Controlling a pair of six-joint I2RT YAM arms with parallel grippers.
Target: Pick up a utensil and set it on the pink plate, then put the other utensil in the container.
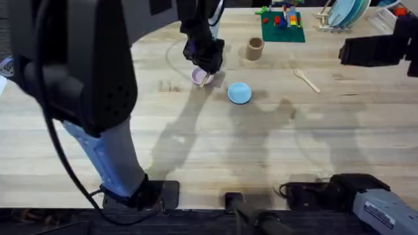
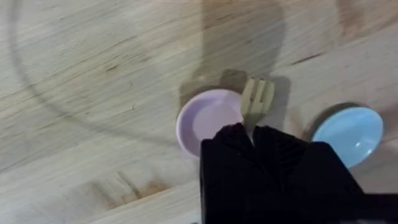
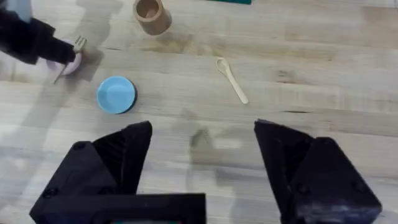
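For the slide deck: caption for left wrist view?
Left gripper holding wooden fork over pink plate, blue plate alongside.

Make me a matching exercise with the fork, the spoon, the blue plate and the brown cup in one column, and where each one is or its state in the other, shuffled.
Things:
1. fork
2. spoon
3. blue plate
4. brown cup

States:
A. standing upright near the green board
B. held by the left gripper over the pink plate
C. lying alone on the table, right of the plates
D. bare, beside the pink plate

Pairs: 1-B, 2-C, 3-D, 4-A
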